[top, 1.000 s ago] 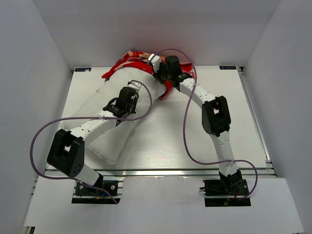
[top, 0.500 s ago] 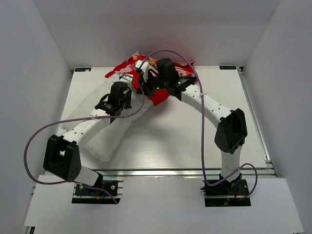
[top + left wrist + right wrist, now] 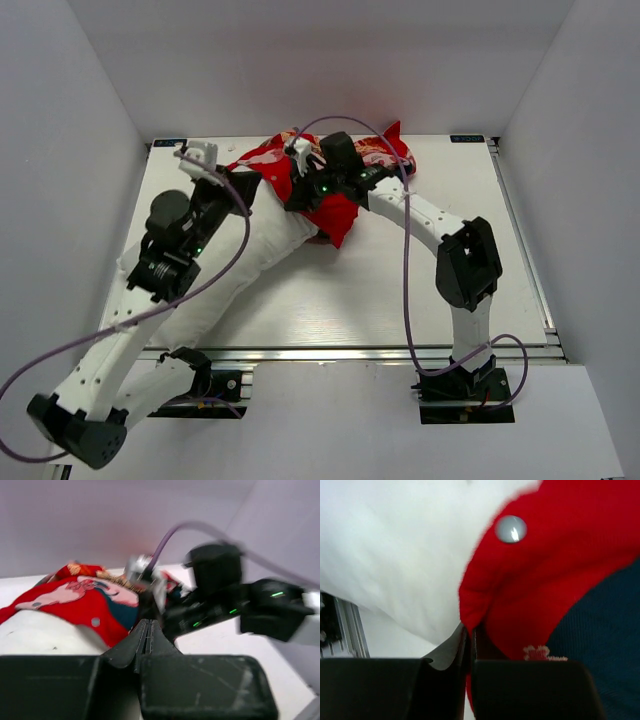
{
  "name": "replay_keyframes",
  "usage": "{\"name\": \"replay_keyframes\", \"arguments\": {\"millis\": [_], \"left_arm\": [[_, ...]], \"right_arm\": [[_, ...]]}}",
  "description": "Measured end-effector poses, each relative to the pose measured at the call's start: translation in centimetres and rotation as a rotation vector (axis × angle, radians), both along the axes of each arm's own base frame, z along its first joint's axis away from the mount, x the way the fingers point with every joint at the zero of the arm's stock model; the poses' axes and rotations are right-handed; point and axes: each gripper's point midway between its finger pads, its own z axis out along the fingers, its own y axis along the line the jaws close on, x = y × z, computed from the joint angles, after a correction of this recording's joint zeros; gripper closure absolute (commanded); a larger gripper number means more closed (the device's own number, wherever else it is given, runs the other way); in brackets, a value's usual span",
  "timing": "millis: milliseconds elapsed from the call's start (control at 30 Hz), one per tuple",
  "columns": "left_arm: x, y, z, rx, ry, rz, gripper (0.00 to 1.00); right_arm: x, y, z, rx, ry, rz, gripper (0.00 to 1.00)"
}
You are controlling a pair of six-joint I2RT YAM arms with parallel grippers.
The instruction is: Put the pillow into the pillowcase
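Observation:
The white pillow [image 3: 240,270] lies diagonally on the left half of the table, its far end inside the red printed pillowcase [image 3: 372,155] at the back. My right gripper [image 3: 301,195] is shut on a fold of the pillowcase's red edge [image 3: 485,600], with the pillow [image 3: 395,555] right beside it. A silver snap [image 3: 510,529] shows on that edge. My left gripper [image 3: 245,183] is raised above the pillow's far end, shut with nothing in it [image 3: 148,622]. In the left wrist view it faces the pillowcase [image 3: 85,600] and the right arm's wrist [image 3: 220,605].
White walls close in the table [image 3: 420,290] on the left, back and right. A metal rail [image 3: 350,353] runs along the near edge. Purple cables loop from both arms; the left arm's elbow [image 3: 70,430] hangs out past the near left corner.
My left arm has lifted off the pillow and swung up and left, its jaws closing. The right gripper has drawn the pillowcase edge left and nearer, further over the pillow.

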Motion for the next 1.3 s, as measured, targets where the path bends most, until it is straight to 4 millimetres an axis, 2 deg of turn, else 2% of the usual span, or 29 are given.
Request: {"name": "replay_keyframes", "arguments": {"millis": [33,100,167,233,267,300,400,500,600,633,667,733,800,867,933,1033,1167,1300], "left_arm": [[-0.7,0.0,0.4,-0.026,-0.018,-0.014,1.00],[-1.5,-0.2,-0.8,-0.057,-0.011,-0.038,1.00],[-1.4,-0.5,-4.0,-0.048,0.058,-0.050,1.00],[-1.1,-0.7,-8.1,-0.003,0.166,-0.046,0.97],[-1.0,-0.7,-9.8,0.028,0.216,-0.044,0.91],[-1.0,-0.6,-11.1,0.060,0.256,-0.042,0.76],[-1.4,-0.1,-12.6,0.145,0.324,-0.041,0.54],[-2.0,0.1,-12.0,0.192,0.327,-0.052,0.46],[-3.1,-0.3,-12.1,0.232,0.325,-0.082,0.44],[-3.6,-0.6,-12.4,0.250,0.330,-0.098,0.42],[-4.0,-1.0,-12.6,0.268,0.333,-0.114,0.42],[-4.9,-2.1,-13.2,0.300,0.340,-0.150,0.41],[-5.8,-3.5,-14.1,0.349,0.345,-0.189,0.40],[-6.7,-5.0,-15.4,0.420,0.357,-0.215,0.39],[-7.3,-6.4,-17.4,0.518,0.379,-0.221,0.37],[-7.3,-6.5,-21.4,0.704,0.429,-0.148,0.36],[-6.2,-3.2,-26.5,0.969,0.506,0.029,0.35],[-5.2,0.2,-29.5,1.194,0.531,0.199,0.34]], "right_arm": [[-0.2,-0.5,-1.5,-0.025,0.021,-0.007,1.00],[-0.9,-1.8,-4.9,-0.085,0.074,-0.019,1.00],[-1.8,-3.4,-8.1,-0.148,0.127,-0.027,1.00],[-2.4,-4.7,-10.3,-0.192,0.166,-0.038,1.00],[-2.6,-5.1,-10.9,-0.207,0.177,-0.039,0.92],[-2.8,-5.4,-11.1,-0.215,0.183,-0.038,0.74],[-3.2,-5.4,-10.2,-0.203,0.169,-0.015,0.51],[-3.5,-5.8,-7.8,-0.166,0.138,0.006,0.40],[-2.7,-7.4,-3.5,-0.101,0.082,-0.012,0.33],[-2.2,-8.3,-1.9,-0.075,0.059,-0.028,0.31],[-1.4,-9.6,-0.2,-0.048,0.030,-0.053,0.25],[0.3,-12.9,3.0,-0.001,-0.036,-0.112,0.20],[1.8,-16.2,5.4,0.029,-0.103,-0.171,0.14],[2.6,-19.4,6.7,0.039,-0.157,-0.226,0.11],[2.7,-21.6,6.8,0.031,-0.192,-0.264,0.11],[1.5,-22.6,5.4,0.010,-0.193,-0.267,0.11],[-0.1,-22.8,3.0,-0.015,-0.158,-0.248,0.11],[-1.5,-23.3,1.6,-0.032,-0.134,-0.257,0.11]]}}
